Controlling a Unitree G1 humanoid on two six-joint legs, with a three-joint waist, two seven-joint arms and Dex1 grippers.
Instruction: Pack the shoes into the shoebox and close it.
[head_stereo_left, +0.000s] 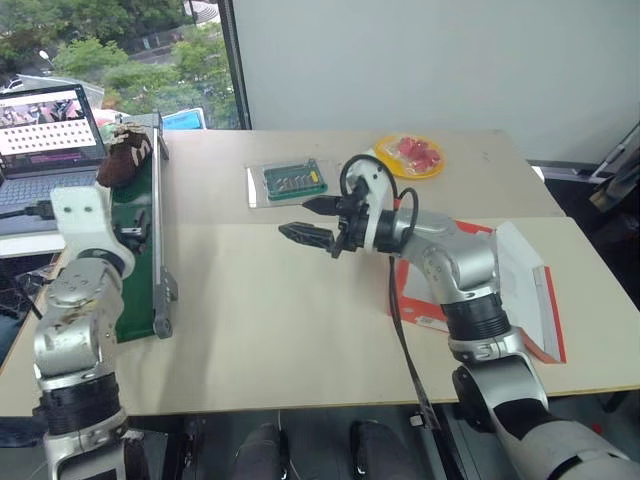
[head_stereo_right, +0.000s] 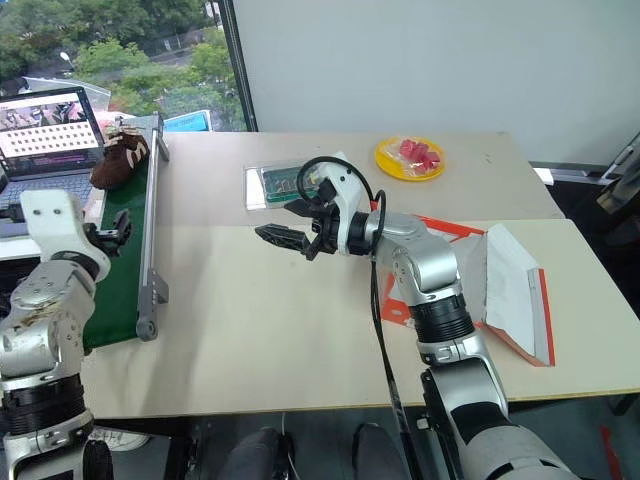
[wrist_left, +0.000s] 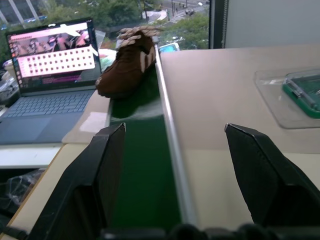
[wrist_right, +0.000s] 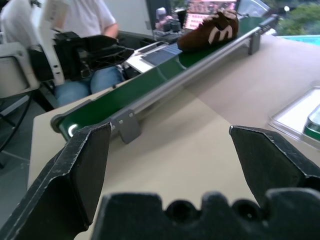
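Black fingers (wrist_left: 92, 185) apart, empty.

The shoe (wrist_left: 127, 62) looks like soft, matt brown suede with a slightly fuzzy nap; its curved side mark (wrist_right: 219, 33) is a smoother white patch. It lies on a conveyor belt (wrist_left: 142, 170) of dark green, faintly glossy rubber or plastic, framed by dull grey metal rails (wrist_left: 172, 150). The bench (head_stereo_left: 300, 320) has a smooth, matt, pale beige laminate top. The shoebox (head_stereo_right: 515, 285) looks like red-orange cardboard with a plain white paper-like inside. The yellow plate (head_stereo_right: 392, 165) appears to be shiny plastic. A clear, glossy plastic tray (head_stereo_left: 262, 190) holds a green case of small tool bits. Each claw, right (wrist_right: 172, 165) and left (wrist_left: 175, 170), has fingers of matt black plastic with a fine grain.
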